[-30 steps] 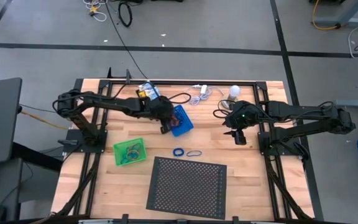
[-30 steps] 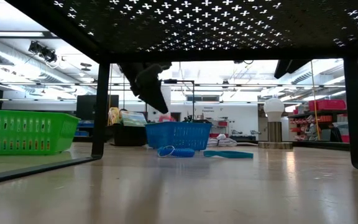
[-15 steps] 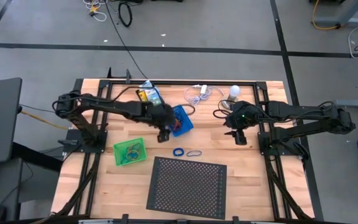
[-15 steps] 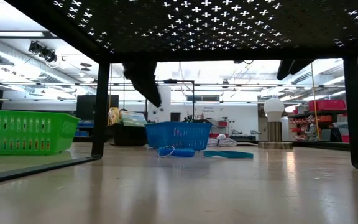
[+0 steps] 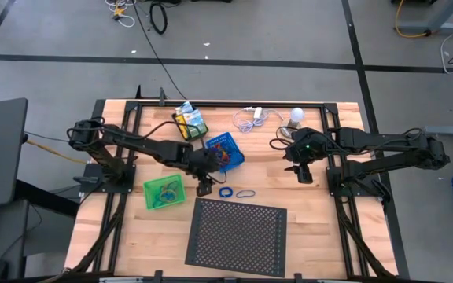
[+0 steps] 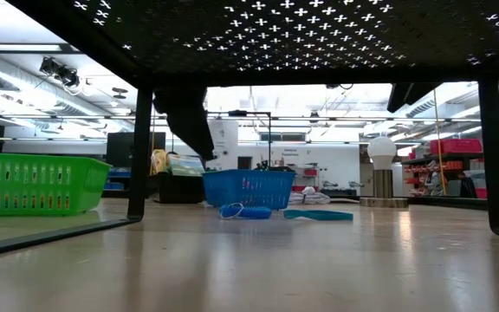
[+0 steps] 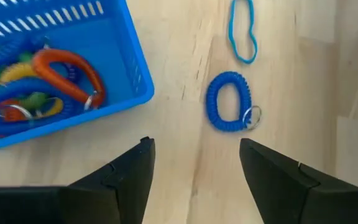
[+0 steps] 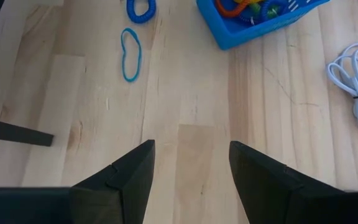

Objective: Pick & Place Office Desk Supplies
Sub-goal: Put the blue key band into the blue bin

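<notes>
You're in robotics lab: wooden bench [image 5: 305,220] on taped grey floor [image 5: 289,39], loose cables [image 5: 157,16], ceiling strip lights [image 6: 24,82].

Two slim dark jointed arms are showing black cables along their links; the left gripper [image 7: 194,180] and right gripper [image 8: 191,177] are showing matte, wedge-shaped fingers.

On my table I count two baskets, one blue [image 5: 225,151] and one green [image 5: 163,192]; two loose blue loops, one coiled [image 5: 225,192] and one thin [image 5: 246,192]; one perforated black sheet [image 5: 237,237]; one white cable [image 5: 252,119]; one white bulb [image 5: 296,116]; one black bin of colourful packs.
</notes>
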You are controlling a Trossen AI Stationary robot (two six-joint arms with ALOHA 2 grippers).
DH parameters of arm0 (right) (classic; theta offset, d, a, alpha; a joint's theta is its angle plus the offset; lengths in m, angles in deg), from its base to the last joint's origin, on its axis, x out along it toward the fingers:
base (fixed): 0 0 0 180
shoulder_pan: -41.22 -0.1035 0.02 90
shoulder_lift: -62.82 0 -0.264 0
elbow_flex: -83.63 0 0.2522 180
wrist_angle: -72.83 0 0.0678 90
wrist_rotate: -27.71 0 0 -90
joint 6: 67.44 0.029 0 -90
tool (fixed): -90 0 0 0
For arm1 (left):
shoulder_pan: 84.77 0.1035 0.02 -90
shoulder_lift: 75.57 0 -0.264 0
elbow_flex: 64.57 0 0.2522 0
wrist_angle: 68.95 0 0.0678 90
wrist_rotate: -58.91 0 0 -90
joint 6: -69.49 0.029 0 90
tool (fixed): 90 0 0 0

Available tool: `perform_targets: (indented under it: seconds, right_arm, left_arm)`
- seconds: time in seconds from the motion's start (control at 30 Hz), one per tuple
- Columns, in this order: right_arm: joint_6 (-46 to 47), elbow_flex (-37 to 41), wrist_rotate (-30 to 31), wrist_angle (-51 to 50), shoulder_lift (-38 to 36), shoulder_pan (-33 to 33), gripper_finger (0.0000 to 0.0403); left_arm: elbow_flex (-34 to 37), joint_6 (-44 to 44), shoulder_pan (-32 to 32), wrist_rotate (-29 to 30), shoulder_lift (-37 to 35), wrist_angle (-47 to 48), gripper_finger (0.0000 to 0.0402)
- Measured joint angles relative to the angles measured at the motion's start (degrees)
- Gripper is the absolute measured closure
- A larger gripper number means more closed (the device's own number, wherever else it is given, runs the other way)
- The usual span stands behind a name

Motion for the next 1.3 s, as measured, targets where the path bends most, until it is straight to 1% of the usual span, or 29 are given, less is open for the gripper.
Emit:
perform_targets:
  seconds: [0.17, 0.37, 0.57, 0.73, 0.9, 1.0, 1.1, 1.2, 1.27, 1.3]
  right_arm:
    - [-0.1, 0.0, -0.1, 0.0, 0.0, 0.0, 0.0188]
    - [0.7, 0.0, -0.1, -0.2, 0.0, 0.0, 0.0188]
    - [1.1, 0.0, -0.3, -0.3, 0.0, 0.0, 0.0188]
    - [1.0, 0.0, -0.4, -0.3, 0.0, 0.0, 0.0188]
    - [0.9, 0.0, -0.6, -0.2, 0.0, -0.1, 0.0188]
    - [0.9, 0.0, -0.6, -0.3, 0.0, 0.0, 0.0188]
    - [0.9, 0.0, -0.6, -0.5, 0.0, -0.1, 0.0188]
    - [0.9, 0.0, -1.1, -0.6, 0.0, -0.1, 0.0188]
    - [0.8, 0.0, -1.1, -0.9, 0.0, -0.1, 0.0188]
    - [0.6, 0.0, -1.1, -1.0, 0.0, -0.1, 0.0188]
  left_arm:
    - [2.1, -1.9, -0.2, -1.8, 0.7, -6.6, 0.0161]
    - [2.1, -3.7, -0.5, -8.2, 5.7, -9.3, 0.0161]
    - [2.1, -4.0, -1.1, -10.7, 8.8, -13.7, 0.0161]
    - [2.1, -3.9, -0.2, -10.7, 10.4, -16.7, 0.0161]
    - [0.5, -3.4, 1.3, -13.0, 14.4, -16.7, 0.0161]
    - [-1.5, -2.9, 1.5, -15.2, 16.9, -16.8, 0.0161]
    - [-3.0, -2.5, 1.4, -16.0, 18.4, -17.1, 0.0162]
    - [-3.2, -2.3, 1.4, -14.7, 18.5, -16.8, 0.0173]
    - [-3.2, -2.4, 1.2, -13.2, 18.3, -16.2, 0.0196]
    - [-3.2, -2.6, 1.2, -12.8, 18.3, -16.1, 0.0213]
